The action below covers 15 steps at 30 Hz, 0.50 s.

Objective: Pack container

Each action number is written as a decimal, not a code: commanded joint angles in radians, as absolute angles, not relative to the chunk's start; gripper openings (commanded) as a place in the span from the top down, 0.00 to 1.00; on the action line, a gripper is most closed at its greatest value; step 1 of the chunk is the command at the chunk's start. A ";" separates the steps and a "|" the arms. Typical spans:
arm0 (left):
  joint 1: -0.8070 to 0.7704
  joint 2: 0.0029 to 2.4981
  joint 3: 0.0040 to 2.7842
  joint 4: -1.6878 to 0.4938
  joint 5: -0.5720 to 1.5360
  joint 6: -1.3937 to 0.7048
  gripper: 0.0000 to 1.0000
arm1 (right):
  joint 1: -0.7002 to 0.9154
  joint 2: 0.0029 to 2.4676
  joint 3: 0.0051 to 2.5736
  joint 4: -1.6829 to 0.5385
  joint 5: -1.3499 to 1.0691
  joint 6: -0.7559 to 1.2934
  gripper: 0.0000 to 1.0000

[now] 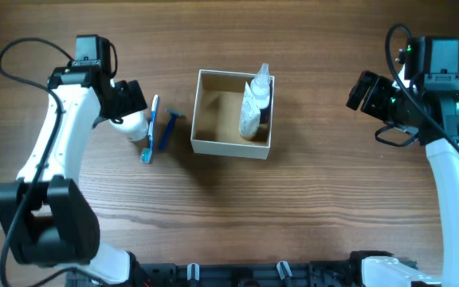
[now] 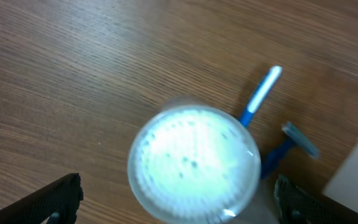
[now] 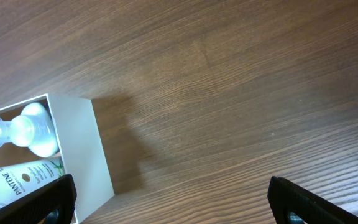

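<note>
Jar (image 2: 194, 165) and container (image 1: 229, 148) sit on wood-grain table (image 1: 333, 199).

Only thing I can actually read is "PANTENE" on the white plastic tube (image 3: 17, 180) inside the square cream-white cardboard box (image 3: 95, 149); the smaller print next to it is too blurry.

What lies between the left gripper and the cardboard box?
The overhead view shows a blue-and-white toothbrush and a blue razor lying side by side between the left gripper and the cardboard box.
</note>
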<state>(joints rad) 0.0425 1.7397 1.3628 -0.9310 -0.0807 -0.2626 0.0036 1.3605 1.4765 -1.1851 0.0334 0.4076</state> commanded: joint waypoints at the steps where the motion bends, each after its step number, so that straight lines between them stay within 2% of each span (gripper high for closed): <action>1: 0.051 1.794 1.386 -0.920 -0.017 -0.200 0.00 | 0.001 1.364 1.477 -1.183 0.024 0.422 0.00; 15: 0.051 1.861 1.386 -0.890 0.010 -0.186 0.02 | 0.001 1.364 1.477 -1.182 0.024 0.422 0.00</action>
